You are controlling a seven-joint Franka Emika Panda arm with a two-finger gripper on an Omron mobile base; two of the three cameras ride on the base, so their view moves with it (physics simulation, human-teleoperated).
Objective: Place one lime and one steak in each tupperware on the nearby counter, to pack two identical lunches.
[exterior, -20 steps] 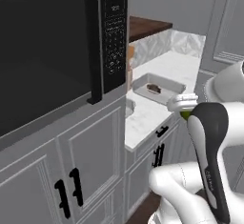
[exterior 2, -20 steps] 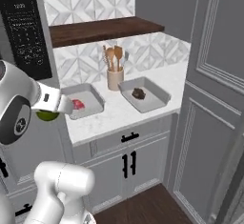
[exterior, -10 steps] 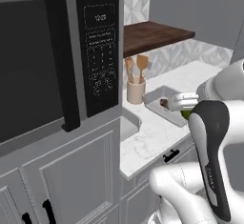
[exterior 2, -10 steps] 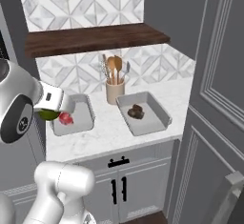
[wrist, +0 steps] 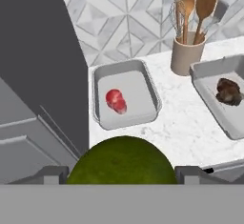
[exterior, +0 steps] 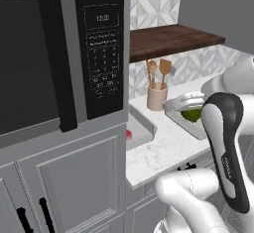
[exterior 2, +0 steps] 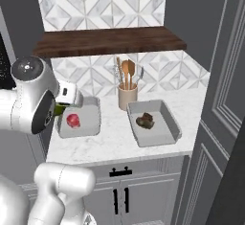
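Here the fingers (wrist: 122,174) are clamped on a lime (wrist: 121,161), one dark tip at each side of the green ball, which swells up between them in the hand view. From the right base view the lime (exterior 2: 60,108) peeps out as a green sliver under the white hand, held above the near left corner of the table (exterior 2: 115,140).

Just beyond the fingers lies the left tupperware (wrist: 151,94), a shallow grey tray set against the dark side of the tall cabinet. In it rests a small reddish steak (wrist: 116,100), nearer the tray's left half and clear of the rims. To the right of the fingers, across a strip of bare marble, sits the second tupperware (wrist: 206,96), holding a dark-brown steak (wrist: 229,91) near its middle.

Farther off, between the two trays and close to the patterned wall, stands a beige cup of wooden utensils (wrist: 187,54), with spoons and a spatula upright in it. Above it in the right base view runs a dark wooden shelf (exterior 2: 112,40). In the left base view a black microwave (exterior: 101,53) stands left of the table.
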